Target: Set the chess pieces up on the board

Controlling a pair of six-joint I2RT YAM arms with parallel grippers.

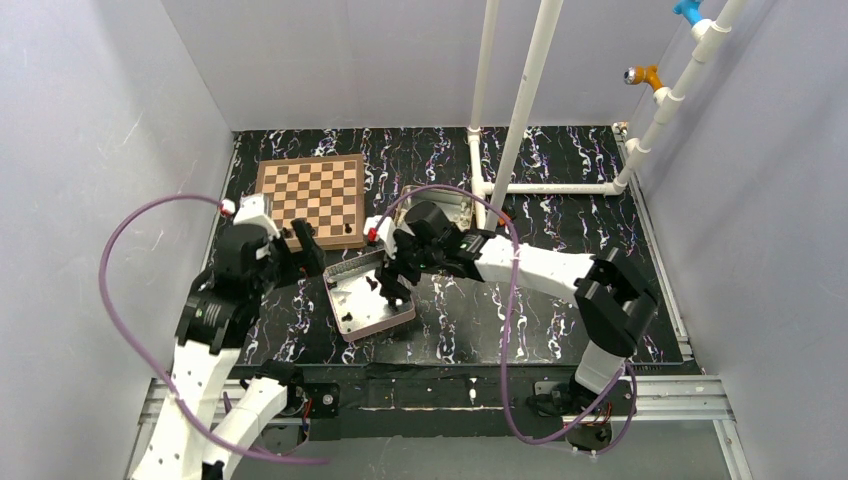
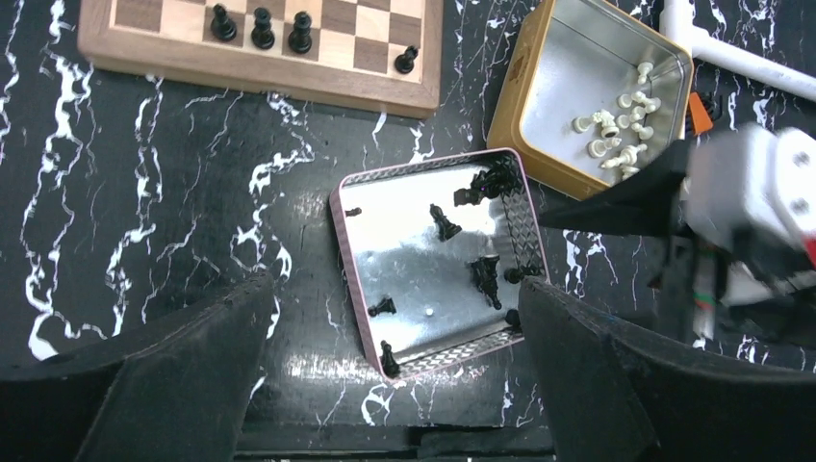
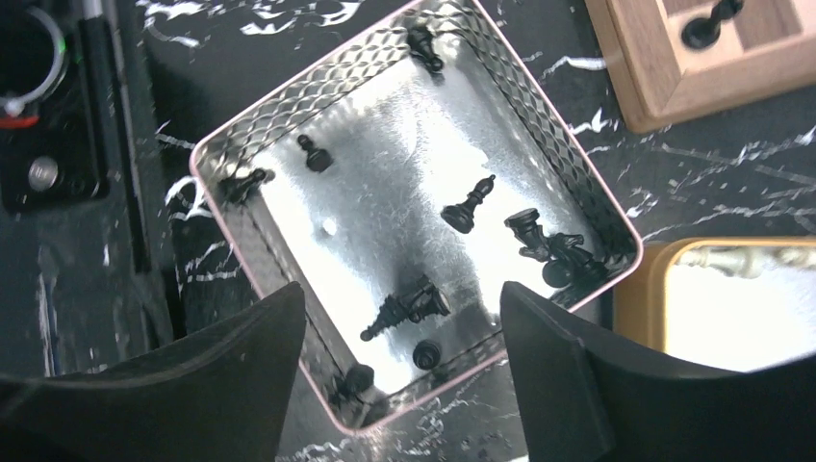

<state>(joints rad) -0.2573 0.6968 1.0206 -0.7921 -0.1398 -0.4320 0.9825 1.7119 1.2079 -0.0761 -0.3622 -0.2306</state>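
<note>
light: bright, even | glare: pink tin [image 3: 385, 192] floor | blur: right arm [image 2: 760, 183]

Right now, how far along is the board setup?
Done: four black chess pieces stand on the board. In hand: nothing; left gripper and right gripper are open, the right over the pink-rimmed tin. Left: black pieces in that tin, white pieces in the gold tin.

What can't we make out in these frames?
- Top view: black chess pieces on the checked wooden board, too small to identify.
- Left wrist view: board's far rows, cut off by the top edge.
- Right wrist view: white pieces in the gold metal tin, glare-blurred, cut by the right edge.
</note>
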